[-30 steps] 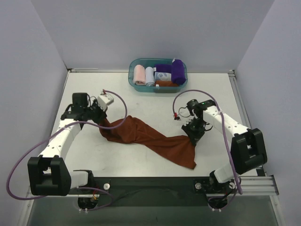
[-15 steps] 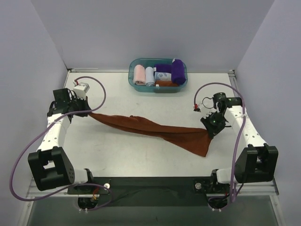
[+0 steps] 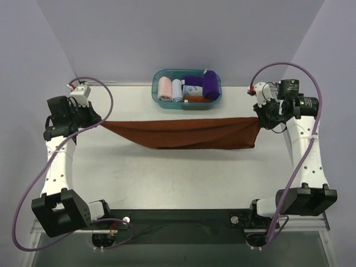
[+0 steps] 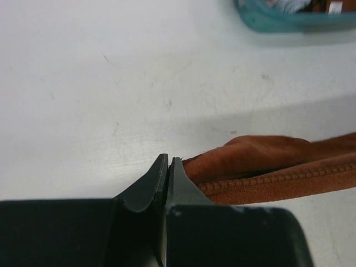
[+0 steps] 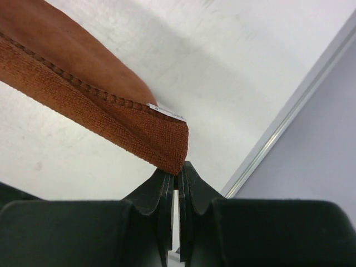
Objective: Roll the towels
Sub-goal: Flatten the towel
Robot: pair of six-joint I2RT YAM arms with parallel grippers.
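Wide apart, arms outstretched, grippers pinching towel

The larger towel spans the table from the left gripper at the left side to the right gripper at the right. Behind its middle stands a basket, with the smaller towel in its right end.

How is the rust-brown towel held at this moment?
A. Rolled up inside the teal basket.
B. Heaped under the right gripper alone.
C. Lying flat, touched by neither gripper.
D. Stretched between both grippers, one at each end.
D: the left gripper and the right gripper each pinch one end of the rust-brown towel, which spans the table between them.
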